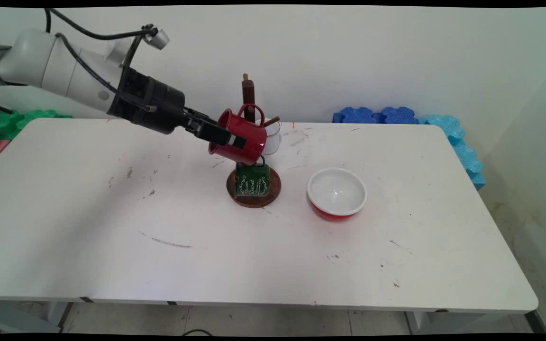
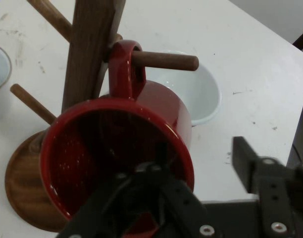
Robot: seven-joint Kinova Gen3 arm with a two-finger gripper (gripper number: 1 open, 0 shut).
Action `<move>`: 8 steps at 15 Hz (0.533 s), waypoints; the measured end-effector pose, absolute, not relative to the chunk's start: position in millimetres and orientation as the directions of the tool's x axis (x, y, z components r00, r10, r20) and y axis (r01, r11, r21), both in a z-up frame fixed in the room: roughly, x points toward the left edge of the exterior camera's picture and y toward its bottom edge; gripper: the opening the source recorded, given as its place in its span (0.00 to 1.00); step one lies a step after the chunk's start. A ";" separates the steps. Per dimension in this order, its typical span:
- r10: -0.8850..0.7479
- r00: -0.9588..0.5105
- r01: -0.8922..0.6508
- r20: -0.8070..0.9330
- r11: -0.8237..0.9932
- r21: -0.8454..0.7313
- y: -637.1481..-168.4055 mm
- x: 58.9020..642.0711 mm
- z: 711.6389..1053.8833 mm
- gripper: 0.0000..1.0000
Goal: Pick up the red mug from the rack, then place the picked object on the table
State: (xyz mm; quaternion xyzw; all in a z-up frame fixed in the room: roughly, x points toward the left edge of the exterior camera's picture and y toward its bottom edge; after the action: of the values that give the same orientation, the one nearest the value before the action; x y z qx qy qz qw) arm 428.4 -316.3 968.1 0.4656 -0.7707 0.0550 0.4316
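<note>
The table's point(image 1: 112, 246) near half carries only scuffs. Past the middle, toward the right edge, sits a bowl point(image 1: 337, 193), red outside and white inside, well apart from the gripper.

Left of it, at mid-table, a wooden mug tree point(image 1: 248, 94) stands on a round base, with a green mug point(image 1: 252, 180) hanging low against the post. A white mug point(image 1: 273, 135) shows partly on the tree's far side.

The gripper point(image 1: 225, 137) reaches in from the upper left and grips the red mug point(image 1: 240, 137) by its wall, one finger inside the mouth and one outside, jaws closed on the rim. The mug is tipped on its side above the green mug, and in the hand view its handle point(image 2: 126, 69) is already looped over a peg point(image 2: 164, 60).

Done well, this seems to call for easing the mug along the peg toward the post (so the handle sits deep), lowering until the peg bears the weight, then opening without dragging the rim or knocking the green mug below.
</note>
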 end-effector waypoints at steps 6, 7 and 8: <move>-0.662 -0.204 -0.766 0.721 0.567 0.304 -320.8 428.8 966.5 0.00; -0.661 -0.205 -0.766 0.722 0.567 0.302 -321.4 429.0 966.3 0.00; -0.660 -0.207 -0.766 0.722 0.569 0.300 -322.2 429.0 966.0 0.00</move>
State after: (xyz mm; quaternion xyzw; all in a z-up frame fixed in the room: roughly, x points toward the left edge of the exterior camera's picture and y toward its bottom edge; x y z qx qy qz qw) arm 429.0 -322.2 966.0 0.4603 -0.7744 0.0617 0.4296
